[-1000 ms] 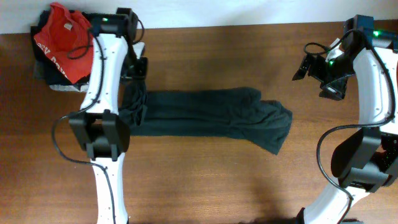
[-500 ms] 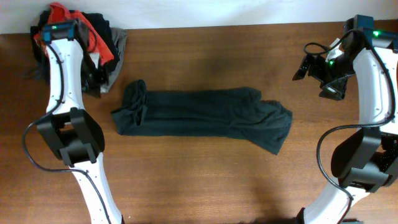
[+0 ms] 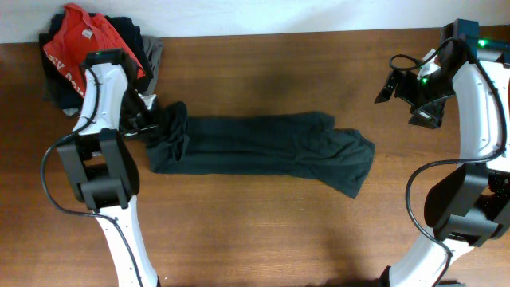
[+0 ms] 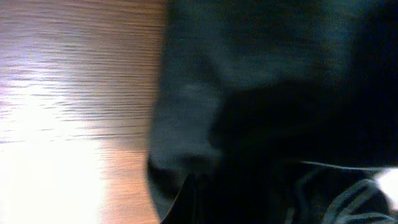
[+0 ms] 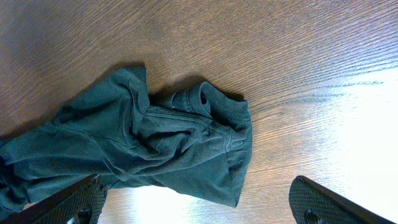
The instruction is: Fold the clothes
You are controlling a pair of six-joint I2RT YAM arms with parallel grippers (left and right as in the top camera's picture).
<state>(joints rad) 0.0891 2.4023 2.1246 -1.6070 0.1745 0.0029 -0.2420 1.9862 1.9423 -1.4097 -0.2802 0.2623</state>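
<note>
Dark clothes (image 3: 263,147) lie stretched across the middle of the tabletop (image 3: 263,239). L gripper (image 3: 150,125) is pressed together at their bunched end; cannot tell if it pinches cloth. R gripper (image 3: 396,84) is spread wide, well apart.

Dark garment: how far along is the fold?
Done: the dark garment lies as a long narrow band across the table. In hand: left pincer is shut at its bunched left end; an actual grip isn't clear. Right pincer hangs open, off the garment. Left: folding the band's length into a compact stack.
</note>
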